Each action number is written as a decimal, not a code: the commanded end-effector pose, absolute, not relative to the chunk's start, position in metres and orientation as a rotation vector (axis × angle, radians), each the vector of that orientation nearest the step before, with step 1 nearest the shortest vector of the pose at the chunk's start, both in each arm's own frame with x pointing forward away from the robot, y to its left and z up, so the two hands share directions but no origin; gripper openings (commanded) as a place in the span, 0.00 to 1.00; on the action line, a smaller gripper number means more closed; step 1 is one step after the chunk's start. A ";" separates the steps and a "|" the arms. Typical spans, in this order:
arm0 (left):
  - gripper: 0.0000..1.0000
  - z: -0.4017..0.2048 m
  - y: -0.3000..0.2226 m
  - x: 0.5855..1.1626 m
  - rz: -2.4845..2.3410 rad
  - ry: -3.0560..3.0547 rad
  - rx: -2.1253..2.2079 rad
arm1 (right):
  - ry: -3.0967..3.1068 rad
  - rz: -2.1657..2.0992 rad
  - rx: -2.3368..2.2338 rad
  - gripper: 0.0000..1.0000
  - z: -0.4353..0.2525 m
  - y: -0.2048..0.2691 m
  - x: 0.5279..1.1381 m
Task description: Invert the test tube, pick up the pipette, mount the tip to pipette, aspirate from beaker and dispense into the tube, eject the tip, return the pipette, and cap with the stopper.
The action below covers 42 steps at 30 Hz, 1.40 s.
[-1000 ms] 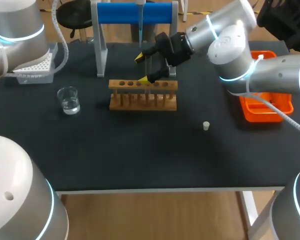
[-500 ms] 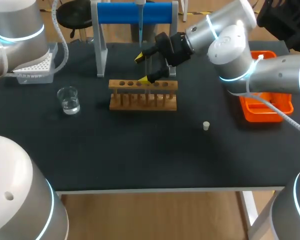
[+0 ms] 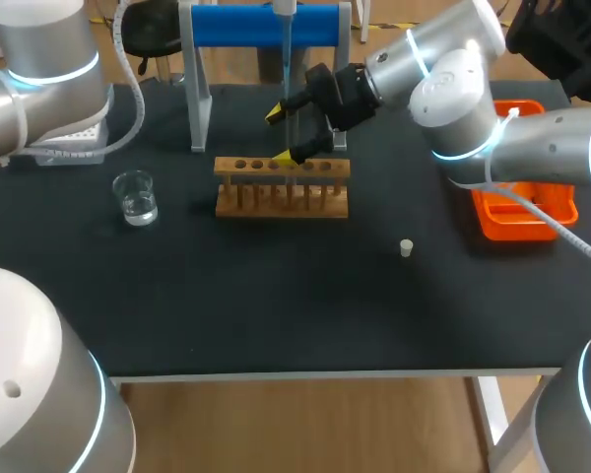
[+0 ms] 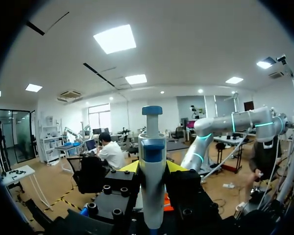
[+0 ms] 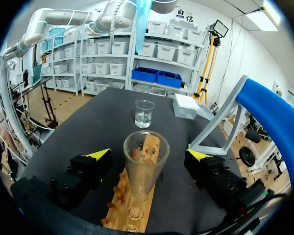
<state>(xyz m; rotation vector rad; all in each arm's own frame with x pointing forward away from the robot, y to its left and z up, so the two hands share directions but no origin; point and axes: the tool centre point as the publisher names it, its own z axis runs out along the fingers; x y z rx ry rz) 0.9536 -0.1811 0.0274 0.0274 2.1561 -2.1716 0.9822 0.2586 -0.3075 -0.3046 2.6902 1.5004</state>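
The left arm [image 3: 39,69] has swung inward, its jaws now pinching the pipette [image 4: 152,161], nudged along the blue stand [image 3: 236,25] at the wooden rack's [image 3: 281,187] twelve o'clock. The right arm's [image 3: 453,89] jaws stay spread around the mouth-up test tube [image 5: 146,166] in that rack; lining the pipette up over the tube appears underway.

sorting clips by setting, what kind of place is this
Most likely a robotics lab bench set up for wet-lab work: a wooden test tube rack, a beaker of clear liquid and a pipette, all on a black table with robot arms at it.
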 end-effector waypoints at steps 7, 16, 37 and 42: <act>0.00 0.023 -0.183 0.963 -2.180 2.166 0.023 | 2.696 1.501 -0.312 1.00 -0.307 0.258 0.985; 0.00 0.018 -0.184 0.967 -2.196 2.161 0.022 | 2.696 1.501 -0.312 1.00 -0.307 0.258 0.985; 0.00 0.006 -0.189 0.965 -2.219 2.154 0.016 | 2.696 1.501 -0.312 1.00 -0.307 0.258 0.985; 0.00 0.002 -0.188 0.965 -2.223 2.148 0.011 | 2.696 1.501 -0.312 1.00 -0.307 0.258 0.985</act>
